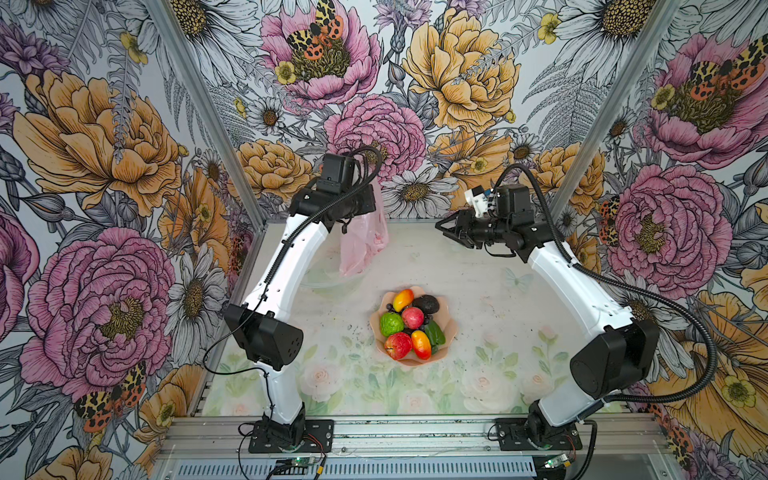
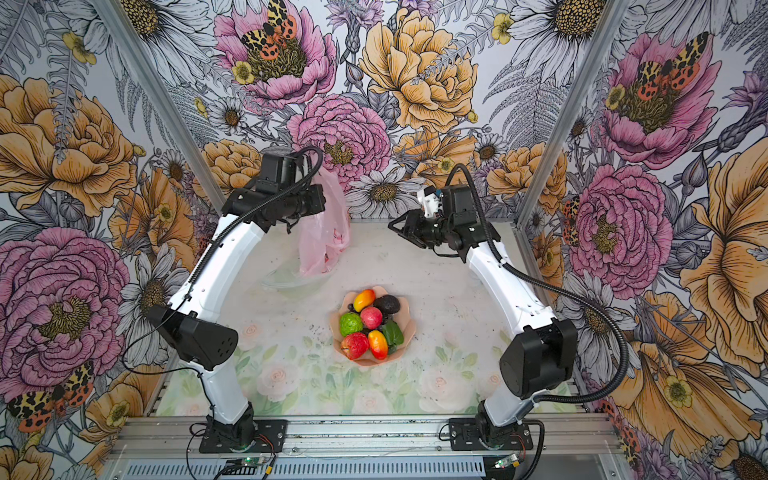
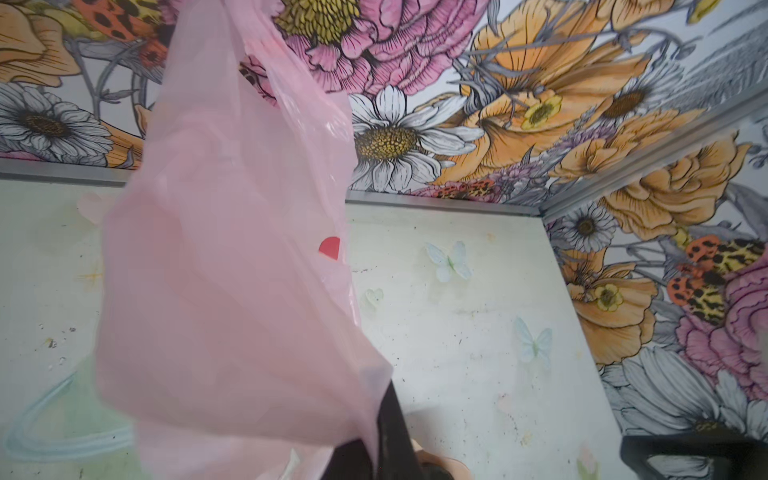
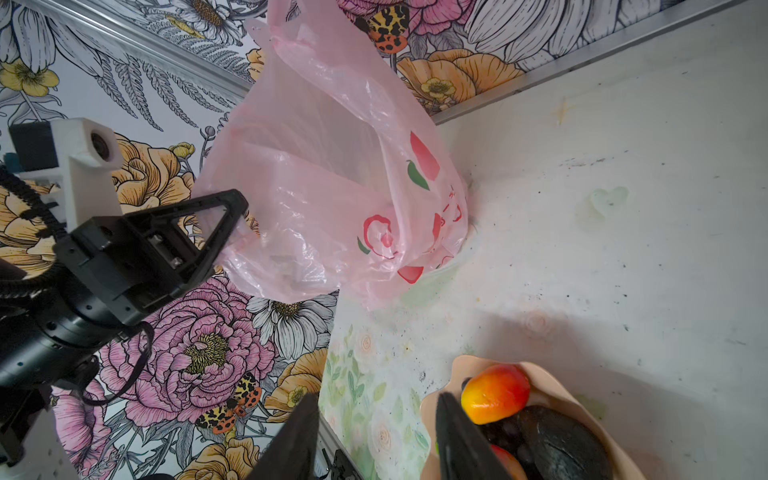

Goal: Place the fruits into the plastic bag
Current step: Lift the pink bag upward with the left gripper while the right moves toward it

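I see my left hand [image 4: 239,222] raised upper-centre of the frame, pinching the thin translucent pink plastic bag [image 1: 361,245]. My right hand [image 1: 444,231] hangs half-spread. Bag folds hide the left fingertips.

Light is bright, even and diffuse in every view, seemingly from overhead. Shadows on the table [image 1: 478,270] are faint and soft-edged, with a pale grey one spreading beside the bowl [image 4: 457,368]. Small white highlights sit on the glossy fruits [image 1: 412,318]. The plastic bag [image 3: 232,291] is smeared and out of focus in the left wrist view, yet crisp with shiny creases in the right wrist view. There the right gripper [image 4: 376,401] is a dark blur at the frame edge. Both top views are sharp, with wide-angle stretching toward the borders.
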Available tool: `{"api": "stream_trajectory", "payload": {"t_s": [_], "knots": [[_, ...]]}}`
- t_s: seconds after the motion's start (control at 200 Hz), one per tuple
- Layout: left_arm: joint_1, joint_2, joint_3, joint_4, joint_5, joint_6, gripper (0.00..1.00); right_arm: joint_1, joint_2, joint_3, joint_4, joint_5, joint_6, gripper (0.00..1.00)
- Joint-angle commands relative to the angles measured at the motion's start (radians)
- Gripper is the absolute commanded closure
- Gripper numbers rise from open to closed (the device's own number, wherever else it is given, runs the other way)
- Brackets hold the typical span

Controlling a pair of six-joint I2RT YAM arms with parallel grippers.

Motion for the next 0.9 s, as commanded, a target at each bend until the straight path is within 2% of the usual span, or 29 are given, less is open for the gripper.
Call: {"api": "stream_trajectory", "payload": {"t_s": [0.0, 0.105, 0.175, 0.255, 0.42, 0.61, 0.73, 0.891], "knots": [[-0.075, 0.026, 0.003, -0.032, -0.009, 0.1, 1.0, -0.04, -0.078, -0.067, 0.01, 0.031, -0.013, 0.52], [-0.149, 0.034, -0.019, -0.032, -0.003, 0.135, 1.0, -0.067, -0.127, -0.132, 0.009, 0.044, -0.014, 0.52], [-0.167, 0.028, -0.037, -0.033, 0.0, 0.129, 1.0, -0.067, -0.144, -0.153, 0.007, 0.045, -0.036, 0.5], [-0.161, 0.011, -0.058, -0.032, 0.018, 0.112, 1.0, -0.065, -0.144, -0.17, -0.009, 0.054, -0.049, 0.48], [-0.145, -0.036, -0.107, -0.032, 0.048, 0.104, 1.0, -0.039, -0.11, -0.12, -0.103, 0.145, -0.136, 0.39], [-0.142, -0.052, -0.158, -0.032, 0.055, 0.105, 1.0, -0.016, -0.02, 0.012, -0.263, 0.293, -0.229, 0.18], [-0.14, -0.088, -0.165, -0.033, 0.059, 0.104, 1.0, -0.015, 0.028, 0.021, -0.317, 0.356, -0.214, 0.15], [-0.125, -0.094, -0.167, -0.032, 0.074, 0.097, 1.0, -0.009, 0.064, -0.023, -0.314, 0.365, -0.198, 0.15]]}}
